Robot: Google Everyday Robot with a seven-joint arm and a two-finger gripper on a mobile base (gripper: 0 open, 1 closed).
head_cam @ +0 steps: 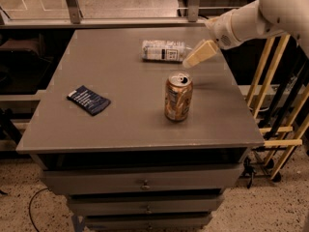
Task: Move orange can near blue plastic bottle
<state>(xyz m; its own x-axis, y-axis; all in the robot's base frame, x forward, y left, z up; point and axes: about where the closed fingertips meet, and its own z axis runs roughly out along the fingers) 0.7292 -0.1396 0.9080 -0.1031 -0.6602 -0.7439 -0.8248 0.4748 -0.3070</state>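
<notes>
The orange can stands upright on the grey table, right of its middle, silver pull-tab top up. The blue plastic bottle lies on its side at the back of the table, whitish label up, its cap end toward the right under the gripper. My gripper hangs from the white arm coming in from the upper right. It is above the table just right of the bottle's cap end and behind the can, touching neither.
A flat dark-blue packet lies on the left part of the table. The table sits on grey drawers. Wooden rails stand to the right. A metal-framed ledge runs along the back.
</notes>
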